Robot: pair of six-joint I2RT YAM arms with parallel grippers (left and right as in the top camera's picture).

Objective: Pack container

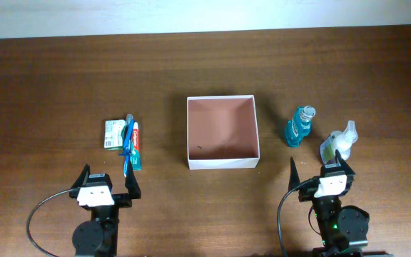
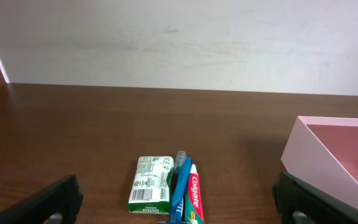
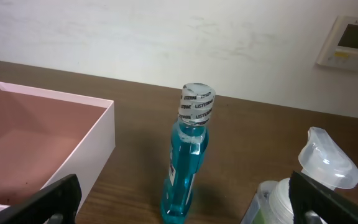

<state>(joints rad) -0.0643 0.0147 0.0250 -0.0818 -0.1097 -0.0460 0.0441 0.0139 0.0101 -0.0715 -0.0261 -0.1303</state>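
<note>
The container (image 1: 222,163) is a square white-walled box with a reddish-brown inside, empty, at the table's middle; its wall shows in the left wrist view (image 2: 316,158) and the right wrist view (image 3: 92,155). A green soap packet (image 1: 113,134), a blue toothbrush (image 1: 127,139) and a toothpaste tube (image 1: 135,146) lie left of it, also in the left wrist view (image 2: 151,185). A blue mouthwash bottle (image 1: 300,126) (image 3: 188,162) and a clear pump bottle (image 1: 339,141) (image 3: 319,180) stand to its right. My left gripper (image 1: 108,184) is open, just before the toothbrush. My right gripper (image 1: 320,171) is open, before the bottles.
The brown wooden table (image 1: 63,78) runs to a white wall at the back. A thermostat panel (image 3: 355,40) hangs on the wall in the right wrist view.
</note>
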